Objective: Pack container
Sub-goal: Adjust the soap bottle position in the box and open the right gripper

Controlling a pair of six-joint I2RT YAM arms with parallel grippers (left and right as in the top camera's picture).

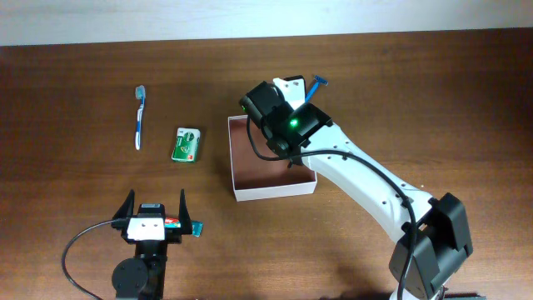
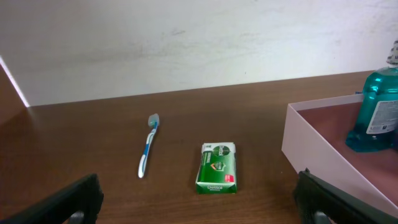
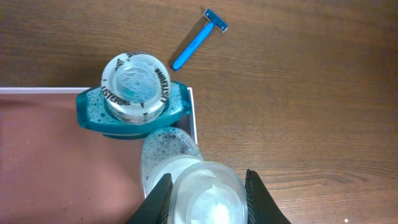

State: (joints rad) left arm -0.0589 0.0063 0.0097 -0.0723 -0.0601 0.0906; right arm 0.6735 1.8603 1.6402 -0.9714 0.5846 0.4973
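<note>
container [image 1: 271, 190] | beneath right tool [image 3: 207, 188], clamped on seemingly clear bottle [image 3: 166, 148] | left tool [image 1: 156, 200] wide, apart

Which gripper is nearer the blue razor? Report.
Right. The right gripper, gripping a clear bottle, hangs over the container's corner beside the blue razor; the left gripper sits open across the table.

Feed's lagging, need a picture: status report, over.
Left gripper open, empty. Right gripper shut on clear bottle over corner of container. Mouthwash already inside. Toothbrush, green packet, razor out on table; nothing blocking.
</note>
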